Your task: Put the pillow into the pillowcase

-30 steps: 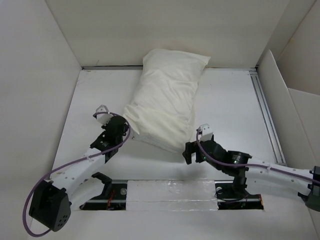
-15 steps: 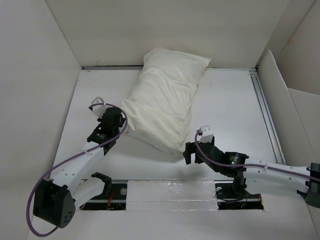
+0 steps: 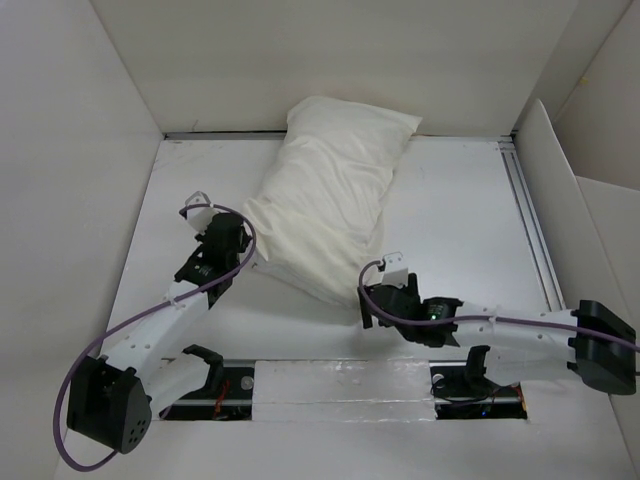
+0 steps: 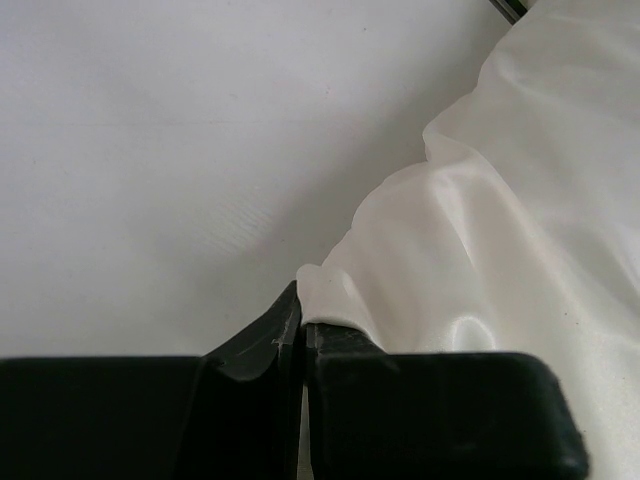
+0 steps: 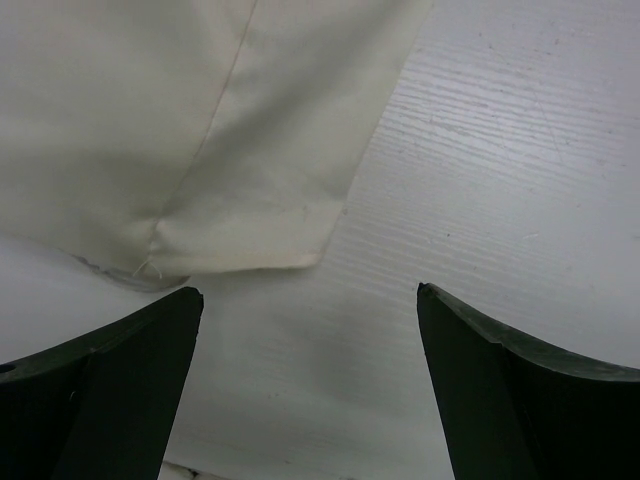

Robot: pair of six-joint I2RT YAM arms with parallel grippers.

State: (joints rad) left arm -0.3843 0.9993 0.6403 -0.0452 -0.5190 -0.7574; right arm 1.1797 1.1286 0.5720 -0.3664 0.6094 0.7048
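The cream pillowcase (image 3: 330,195) lies plump and diagonal on the white table, from the back wall toward the arms. The pillow seems to be inside it and does not show as its own thing in the top view. My left gripper (image 3: 243,243) is shut on a fold of pillowcase fabric (image 4: 470,250) at its near-left corner, jaws together (image 4: 302,320). My right gripper (image 3: 366,305) is open and empty just in front of the near corner; the seamed corner (image 5: 250,190) lies beyond the fingertips (image 5: 305,290), with a whiter sliver (image 5: 110,268) under its edge.
White walls enclose the table on the left, back and right. A metal rail (image 3: 527,220) runs along the right side beside a leaning white panel (image 3: 555,190). A taped strip (image 3: 340,392) lies between the arm bases at the near edge.
My left gripper has moved back and left, pulling the pillowcase's near-left corner with it. My right gripper has moved down in front of the near corner, still open.
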